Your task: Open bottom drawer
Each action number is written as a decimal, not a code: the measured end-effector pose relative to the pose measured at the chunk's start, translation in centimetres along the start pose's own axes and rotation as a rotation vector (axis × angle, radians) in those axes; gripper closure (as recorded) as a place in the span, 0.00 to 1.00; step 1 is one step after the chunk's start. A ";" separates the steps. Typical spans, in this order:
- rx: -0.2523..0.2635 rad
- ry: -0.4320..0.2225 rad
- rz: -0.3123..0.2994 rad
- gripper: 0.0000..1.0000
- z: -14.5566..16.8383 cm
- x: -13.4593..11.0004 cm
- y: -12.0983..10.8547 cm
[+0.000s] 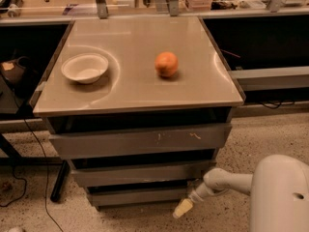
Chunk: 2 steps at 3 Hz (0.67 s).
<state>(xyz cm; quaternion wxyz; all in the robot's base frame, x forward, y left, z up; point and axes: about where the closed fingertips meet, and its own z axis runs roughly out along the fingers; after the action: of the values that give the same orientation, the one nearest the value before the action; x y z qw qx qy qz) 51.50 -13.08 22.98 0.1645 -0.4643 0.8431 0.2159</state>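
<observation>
Standing on a speckled, pebbly floor (270, 134), a squat grey metal cabinet carries a smooth, glossy beige rectangular tabletop (135, 88) that shows soft curved reflections. On the left of the top rests a shallow round off-white bowl (85, 67), and well apart to its right sits a round, matt orange fruit (166, 64). Below the slab the cabinet steps inward through three flat, handle-less fronts with dark gaps between them. The top drawer front (140, 140) is the widest, dull grey with pale scratch marks right of its middle. Under it is the plain grey middle drawer front (140, 173). The bottom drawer (137, 195) is lowest, close to the floor. Its plain dull-grey strip is the shortest and narrowest of the three. Its long axis runs left to right across the picture, rising very slightly toward the right, and its flat face is turned toward the camera. The front sits tucked under the middle one. The gripper (183, 208), a pale yellowish rounded tip, hangs low just beside the bottom drawer's right end, pointing down and to the left toward the floor. It stands open; whether it touches the drawer cannot be told. It ends a smooth white tubular arm (227, 181) that reaches in from the bulky, rounded white robot body (282, 197) at lower right. Thin black cables (34, 139) trail over the floor at the left.
</observation>
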 end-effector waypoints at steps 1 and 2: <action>0.003 -0.012 -0.025 0.00 0.7 -0.9 -1.6; -0.003 -0.012 -0.024 0.00 1.2 -0.7 -1.7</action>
<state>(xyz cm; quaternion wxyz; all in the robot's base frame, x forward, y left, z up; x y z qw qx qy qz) 53.46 -12.75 21.94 0.1713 -0.4734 0.8361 0.2179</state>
